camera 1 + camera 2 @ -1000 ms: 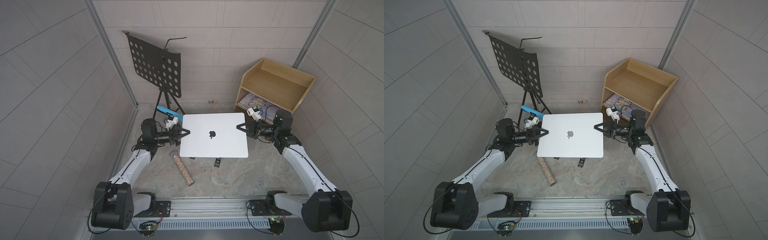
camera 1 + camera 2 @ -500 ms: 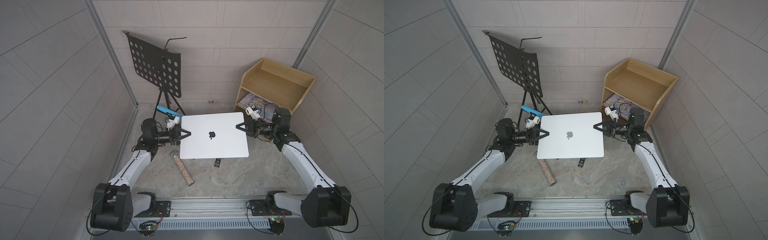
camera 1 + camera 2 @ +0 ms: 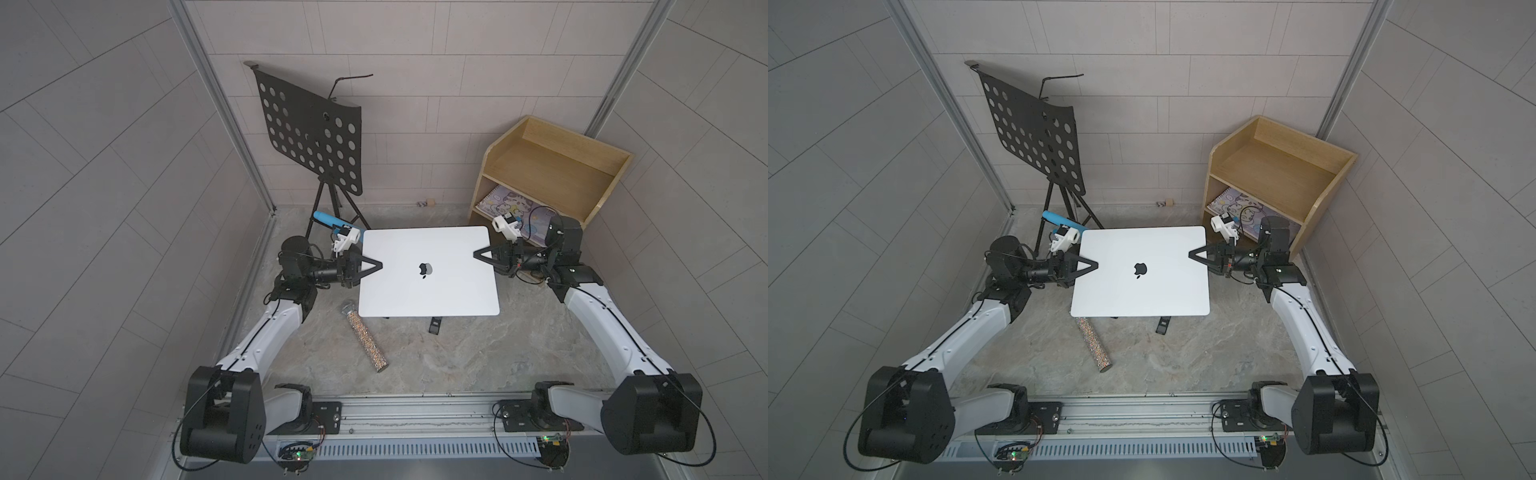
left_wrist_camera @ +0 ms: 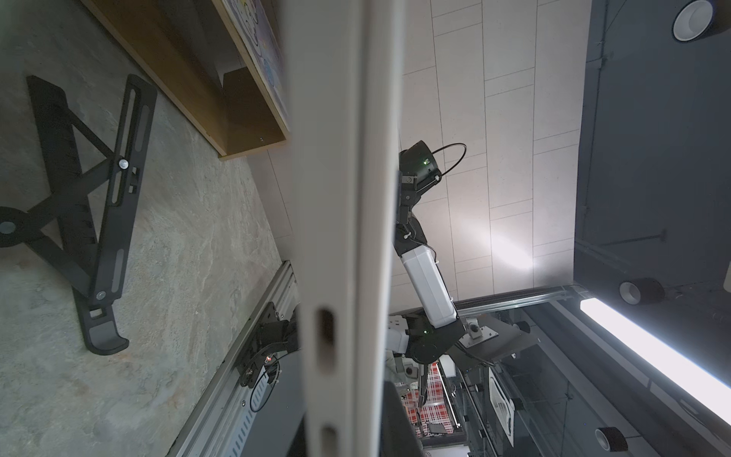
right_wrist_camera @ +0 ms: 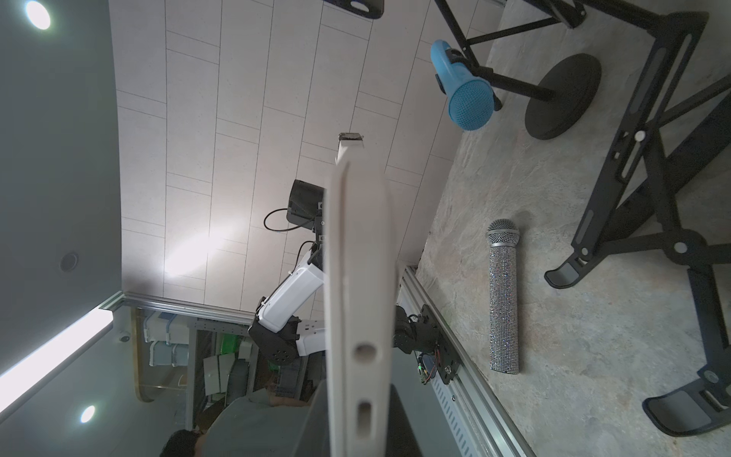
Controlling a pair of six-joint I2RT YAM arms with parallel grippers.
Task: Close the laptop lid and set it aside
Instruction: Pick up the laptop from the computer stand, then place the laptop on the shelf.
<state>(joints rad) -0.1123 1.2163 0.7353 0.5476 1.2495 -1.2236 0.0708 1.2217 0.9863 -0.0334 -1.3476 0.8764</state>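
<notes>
Lid: The lid (image 3: 415, 245) is shut flat on the laptop (image 3: 432, 295), apple mark facing up. That part of my job looks done.
Where it is: The laptop is up in the air, level, over the black stand (image 4: 114, 190), between my two arms.
What changed: A second ago my left gripper (image 3: 375, 266) was apart at the laptop's left edge. Now it has pinched that edge.
Right side: My right gripper (image 3: 482, 255) is clamped on the right edge, same as before.
What it means: I think both sides are held now, so I can carry the laptop to a free spot.
Watch out: The sparkly microphone (image 3: 365, 337) lies near the laptop's front left corner.
</notes>
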